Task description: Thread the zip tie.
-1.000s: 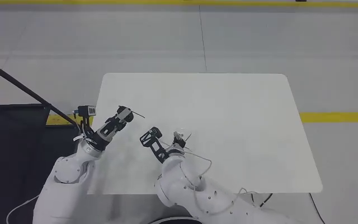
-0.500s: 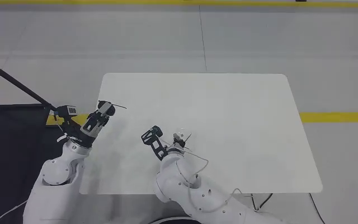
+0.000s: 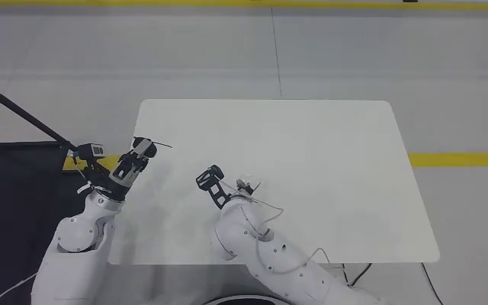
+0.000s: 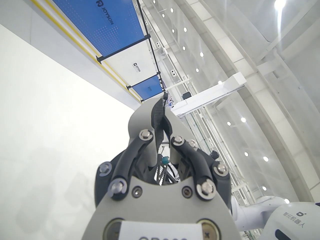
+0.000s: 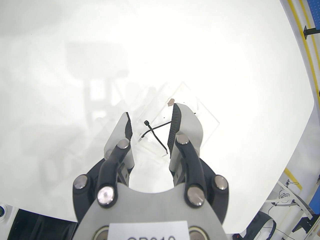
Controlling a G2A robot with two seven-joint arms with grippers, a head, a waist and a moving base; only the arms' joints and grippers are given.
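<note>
At the left edge of the white table (image 3: pixel 328 152), about midway between near and far, my left gripper (image 4: pixel 161 106) is tipped upward toward the hall ceiling rather than down at the tabletop. Its fingers are clenched together on the head end of a zip tie (image 4: pixel 149 38). The thin black strap sticks out beyond the fingertips, and in the top view it runs toward the right over the table's left margin.

My right gripper (image 5: pixel 151 109) is well apart from it. It sits nearer the table's middle, on the near half, and points down at the surface. Its fingers are spread and hold nothing. Beneath them lies a clear plate (image 5: pixel 200 111), flat on the table and turned so one corner points away from me. Its edges are faint against the white top.

On that plate, in the gap between my two right fingers, rests a second zip tie (image 5: pixel 153 130). It is black, and its strap lies crossed with another black strap. One end of it reaches the pad of one finger, but I cannot tell whether they touch. Just beyond that fingertip, a small tan scrap (image 5: pixel 170 102) sits on the plate.
</note>
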